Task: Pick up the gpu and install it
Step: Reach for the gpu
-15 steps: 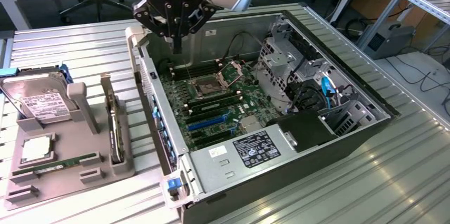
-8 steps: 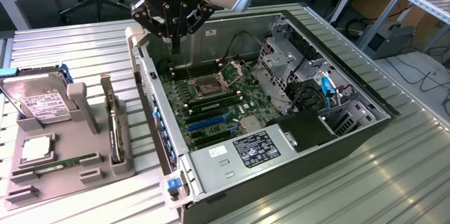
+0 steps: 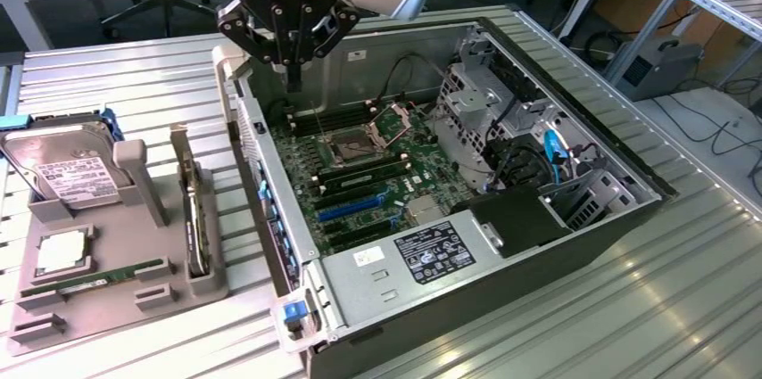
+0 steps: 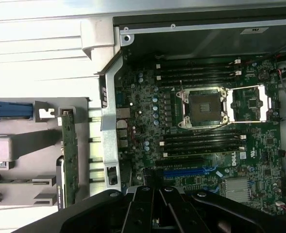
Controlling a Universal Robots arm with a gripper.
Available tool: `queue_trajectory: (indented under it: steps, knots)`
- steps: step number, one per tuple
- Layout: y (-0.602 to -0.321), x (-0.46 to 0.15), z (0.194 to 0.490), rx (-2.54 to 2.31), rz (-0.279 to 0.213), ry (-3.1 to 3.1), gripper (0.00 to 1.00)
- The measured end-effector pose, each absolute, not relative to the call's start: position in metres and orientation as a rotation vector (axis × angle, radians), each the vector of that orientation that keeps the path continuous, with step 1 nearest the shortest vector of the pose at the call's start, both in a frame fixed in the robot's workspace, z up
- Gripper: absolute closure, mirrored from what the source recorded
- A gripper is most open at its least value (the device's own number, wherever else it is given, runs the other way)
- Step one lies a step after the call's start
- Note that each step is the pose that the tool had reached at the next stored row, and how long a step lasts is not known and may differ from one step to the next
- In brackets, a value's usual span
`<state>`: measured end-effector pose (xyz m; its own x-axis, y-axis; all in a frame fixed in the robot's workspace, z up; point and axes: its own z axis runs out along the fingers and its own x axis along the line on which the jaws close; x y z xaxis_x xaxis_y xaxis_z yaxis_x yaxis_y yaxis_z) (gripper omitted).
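end effector (image 3: pixel 292 83): closed, fingers pressed together with nothing between them; hanging tips-down over the open case, above the board near the case wall that faces the rack; seen in the wrist view (image 4: pixel 155 194) as dark fingers meeting over the board's slot area.
gpu (image 3: pixel 192 218): standing on edge in a slot of the rack, outside the case on the exterior view's left; untouched and well apart from the end effector; in the wrist view (image 4: pixel 70 155) a thin green board edge with a silver bracket at one end.
rack (image 3: pixel 131 294): gray, lying on the table just beside the case.
drive (image 3: pixel 66 174): silver with a white label, propped upright in the rack, farther toward the exterior view's left than the gpu.
memory stick (image 3: pixel 102 274): narrow and green, lying in a low slot of the rack.
case (image 3: pixel 595 218): side panel off, interior open to the camera.
board (image 3: pixel 399 169): green, flat on the case floor.
socket (image 4: pixel 203 107): empty, its metal frame swung open.
blue slot (image 4: pixel 186 171): empty, close to the fingertips in the wrist view.
table (image 3: pixel 120 76): ribbed metal.
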<state>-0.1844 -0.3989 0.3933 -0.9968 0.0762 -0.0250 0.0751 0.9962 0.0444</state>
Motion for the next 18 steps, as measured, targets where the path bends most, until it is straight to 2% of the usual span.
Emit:
queue_trajectory:
  steps: [18]
  knots:
    - [-0.3989,-0.1937,0.3933,0.118,0.068,3.112,0.89]
